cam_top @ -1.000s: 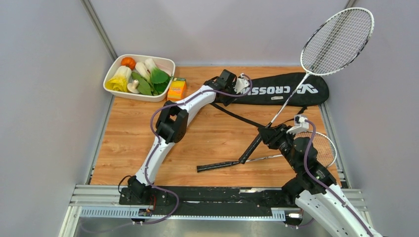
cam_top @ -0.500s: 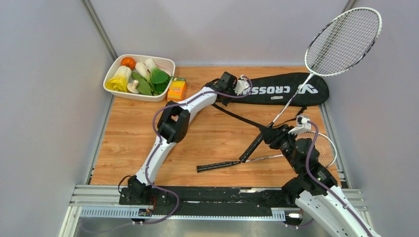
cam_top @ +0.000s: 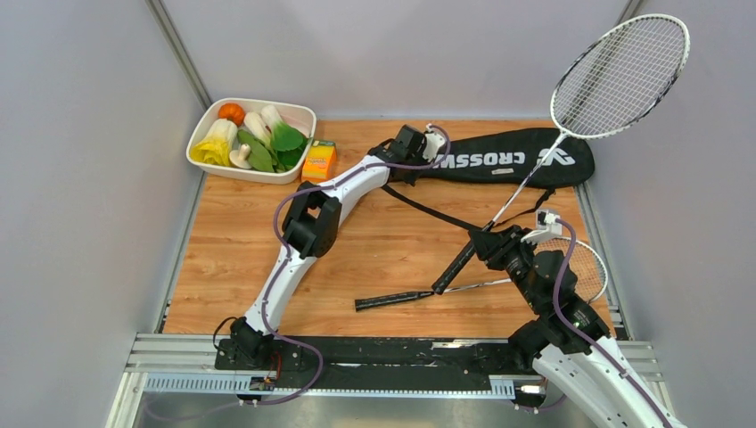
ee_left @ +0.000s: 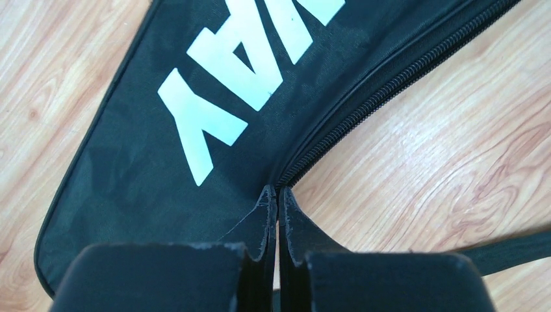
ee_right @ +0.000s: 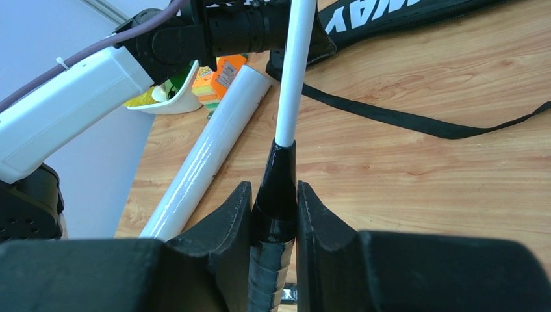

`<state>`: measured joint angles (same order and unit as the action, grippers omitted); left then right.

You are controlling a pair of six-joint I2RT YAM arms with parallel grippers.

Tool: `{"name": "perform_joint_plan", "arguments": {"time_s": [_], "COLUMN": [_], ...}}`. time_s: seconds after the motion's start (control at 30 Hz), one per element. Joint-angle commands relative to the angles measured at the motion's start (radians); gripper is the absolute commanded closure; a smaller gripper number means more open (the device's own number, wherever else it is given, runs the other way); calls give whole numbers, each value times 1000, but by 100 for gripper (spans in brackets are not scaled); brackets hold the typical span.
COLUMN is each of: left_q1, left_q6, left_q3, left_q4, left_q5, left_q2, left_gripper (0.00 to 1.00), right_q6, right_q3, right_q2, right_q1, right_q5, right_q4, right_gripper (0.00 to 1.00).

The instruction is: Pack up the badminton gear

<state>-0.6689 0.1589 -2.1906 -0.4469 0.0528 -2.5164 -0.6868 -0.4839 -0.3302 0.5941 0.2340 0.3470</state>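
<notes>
While the left fingers (ee_left: pixel 263 221) are closed at the black bag (ee_left: pixel 162 162) zipper edge, the right fingers (ee_right: pixel 221 227) grip the raised racket (cam_top: pixel 620 76) above bare worktop (cam_top: pixel 383 259).

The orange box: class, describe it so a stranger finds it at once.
Look at the table's far left corner, where a white dish holds toy vegetables. The box sits right of the dish. It alone is square-edged, orange and green.

A white, rounded-rectangular dish (cam_top: pixel 201 157) sits at the far left corner of the light wood-grain tabletop (cam_top: pixel 383 259). It is filled with toy vegetables: an orange tomato (cam_top: pixel 231 112), a yellow-green cabbage (cam_top: pixel 214 143), green leaves (cam_top: pixel 263 153) and a pale mushroom (cam_top: pixel 239 158). A small orange-and-green box (cam_top: pixel 319 161) stands just beside the dish's right end.
</notes>
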Motion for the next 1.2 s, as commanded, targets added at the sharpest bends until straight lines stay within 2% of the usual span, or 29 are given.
{"name": "perform_joint_plan", "arguments": {"time_s": [0.0, 0.4, 0.57, 0.7, 0.77, 1.0, 1.17], "left_q1": [-5, -4, -4, -5, -4, -32, -74], "left_q6": [-180, -424, -484, -598, -645, -744, -814], "left_q3": [-16, 12, 16, 48, 118, 526, 673], "left_q4": [126, 129, 93, -15, -28, 65, 146], "left_q5": [29, 48, -40, -154, -194, -304, -242], "left_q2": [124, 257, 295, 347, 397, 638, 716], "left_gripper": [100, 100, 100, 100, 100, 100, 100], "right_q6": [-5, -31, -46, -58, -59, -74, -82], "right_q3": [-19, -13, 11, 25, 28, 42, 59], "right_q2": [16, 29, 34, 28, 20, 10, 10], "right_q1": [0, 0, 0, 0, 0, 0, 0], "right_q5": [2, -44, -68, -95, -105, -109, -116], "right_q4": [-31, 4, 29, 36, 38, 39, 39], "right_gripper": [100, 100, 100, 100, 100, 100, 100]}}
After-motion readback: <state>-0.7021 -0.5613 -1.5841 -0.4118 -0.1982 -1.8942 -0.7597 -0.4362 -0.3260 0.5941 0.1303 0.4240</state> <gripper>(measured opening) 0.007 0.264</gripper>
